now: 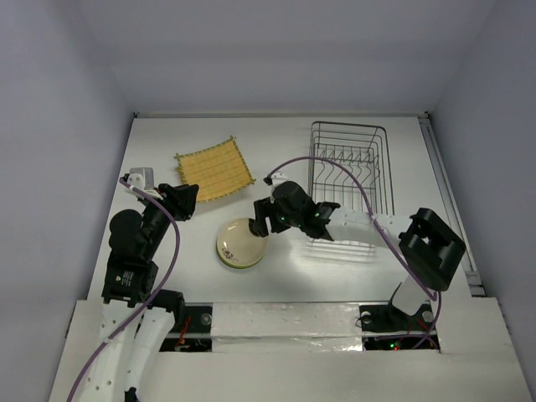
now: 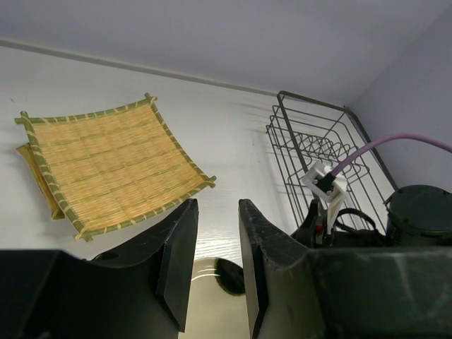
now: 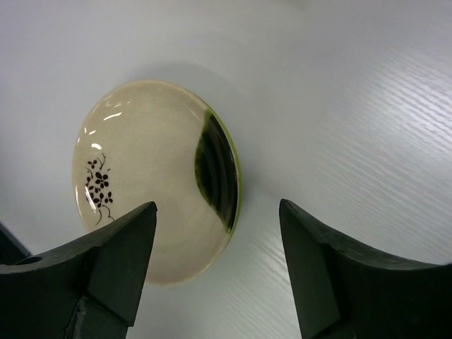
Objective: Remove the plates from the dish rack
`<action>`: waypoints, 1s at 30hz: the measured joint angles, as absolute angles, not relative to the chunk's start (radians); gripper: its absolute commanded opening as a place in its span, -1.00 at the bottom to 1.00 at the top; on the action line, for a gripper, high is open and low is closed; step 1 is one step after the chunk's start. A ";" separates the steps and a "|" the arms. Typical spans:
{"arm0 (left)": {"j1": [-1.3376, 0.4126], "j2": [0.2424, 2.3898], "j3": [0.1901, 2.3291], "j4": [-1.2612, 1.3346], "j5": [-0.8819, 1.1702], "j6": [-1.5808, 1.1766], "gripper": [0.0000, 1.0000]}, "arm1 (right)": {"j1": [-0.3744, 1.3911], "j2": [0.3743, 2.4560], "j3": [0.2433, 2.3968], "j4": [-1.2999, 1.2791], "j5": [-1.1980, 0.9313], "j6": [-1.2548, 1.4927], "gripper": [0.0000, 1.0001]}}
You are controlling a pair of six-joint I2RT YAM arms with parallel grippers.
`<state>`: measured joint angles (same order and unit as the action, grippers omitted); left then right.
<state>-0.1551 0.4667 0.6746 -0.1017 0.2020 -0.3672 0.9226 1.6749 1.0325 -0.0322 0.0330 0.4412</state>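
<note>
A cream plate (image 1: 241, 243) with a dark blotch and a small flower sprig lies flat on the white table, left of the dish rack. My right gripper (image 1: 261, 219) is open just above the plate's right edge. In the right wrist view the plate (image 3: 155, 176) lies below and left of the open right gripper (image 3: 217, 205), which holds nothing. The black wire dish rack (image 1: 347, 172) stands at the back right, and I see no plates in it. My left gripper (image 1: 188, 199) hovers by the bamboo mat, jaws slightly apart and empty (image 2: 217, 205). No green or teal plates are in view.
A square bamboo mat (image 1: 214, 169) lies at the back left, with a second one under it (image 2: 32, 173). The rack also shows in the left wrist view (image 2: 318, 152). The right arm's purple cable (image 1: 335, 167) arcs over the rack. A metal rail (image 1: 448, 201) runs along the table's right edge.
</note>
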 measured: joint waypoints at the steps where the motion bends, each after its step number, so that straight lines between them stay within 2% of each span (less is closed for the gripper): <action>1: -0.155 0.468 0.675 -0.102 0.202 -0.367 -0.46 | 0.923 1.663 1.032 -0.042 0.047 0.437 0.54; 5: -0.155 0.469 0.675 -0.102 0.202 -0.367 -0.44 | 0.923 1.589 1.032 -0.073 0.105 0.421 0.44; 8: -0.155 0.469 0.675 -0.102 0.202 -0.367 -0.42 | 0.923 1.485 1.032 -0.075 0.149 0.403 -0.37; 9: -0.155 0.469 0.675 -0.102 0.202 -0.367 -0.39 | 0.923 1.446 1.032 -0.072 0.162 0.400 -0.95; 11: -0.155 0.469 0.675 -0.102 0.202 -0.367 -0.34 | 0.923 1.354 1.028 -0.058 0.197 0.393 -1.00; 17: -0.149 0.469 0.675 -0.102 0.205 -0.365 0.09 | 0.923 1.045 0.941 0.044 0.344 0.365 -1.00; 19: -0.146 0.469 0.675 -0.101 0.207 -0.365 0.17 | 0.923 0.939 0.888 0.072 0.399 0.353 -0.90; 22: -0.136 0.469 0.675 -0.100 0.221 -0.365 0.29 | 0.923 0.772 0.804 0.117 0.498 0.332 -0.31; 23: -0.130 0.469 0.675 -0.098 0.225 -0.364 0.31 | 0.923 0.727 0.784 0.125 0.526 0.326 -0.05; 24: -0.125 0.469 0.675 -0.096 0.229 -0.364 0.35 | 0.923 0.675 0.760 0.144 0.561 0.324 0.62; 25: -0.122 0.469 0.675 -0.094 0.233 -0.364 0.36 | 0.923 0.619 0.734 0.154 0.604 0.329 0.99; 30: -0.109 0.469 0.675 -0.091 0.237 -0.365 0.39 | 0.922 0.430 0.626 0.244 0.781 0.306 1.00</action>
